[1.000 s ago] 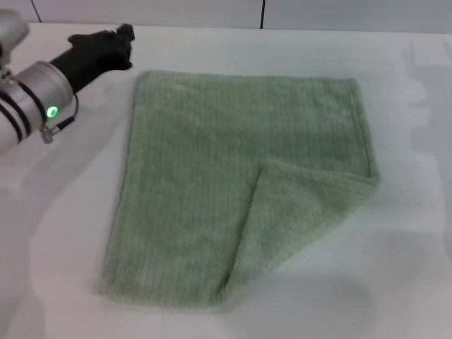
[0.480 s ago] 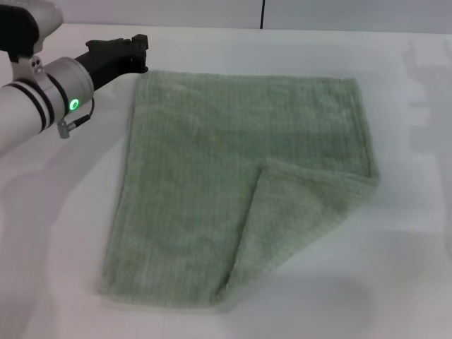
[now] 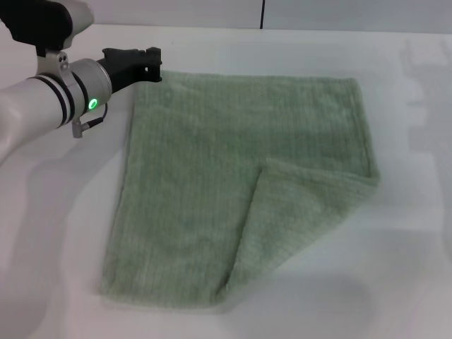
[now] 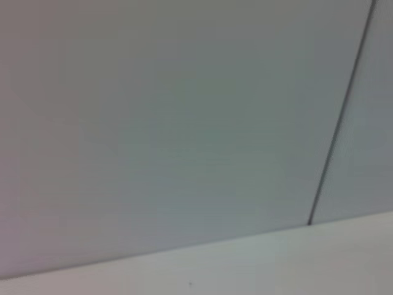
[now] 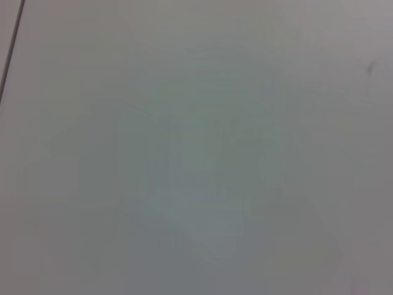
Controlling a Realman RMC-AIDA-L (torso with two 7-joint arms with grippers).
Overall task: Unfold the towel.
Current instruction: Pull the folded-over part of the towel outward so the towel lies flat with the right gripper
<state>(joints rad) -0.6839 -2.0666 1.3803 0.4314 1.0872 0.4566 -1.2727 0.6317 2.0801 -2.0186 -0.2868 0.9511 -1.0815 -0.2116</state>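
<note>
While the towel (image 3: 233, 183) lies flat on the white desk (image 3: 409, 268), filling most of its middle, its near right corner is folded back over the cloth in a triangular flap whose crease runs from the towel's near edge up toward its right hem. The left end effector (image 3: 145, 62), black and reaching in from the desk's far left, sits at the towel's far left corner; it is closed, but whether it touches the cloth cannot be told. The right end effector appears in no view.
</note>
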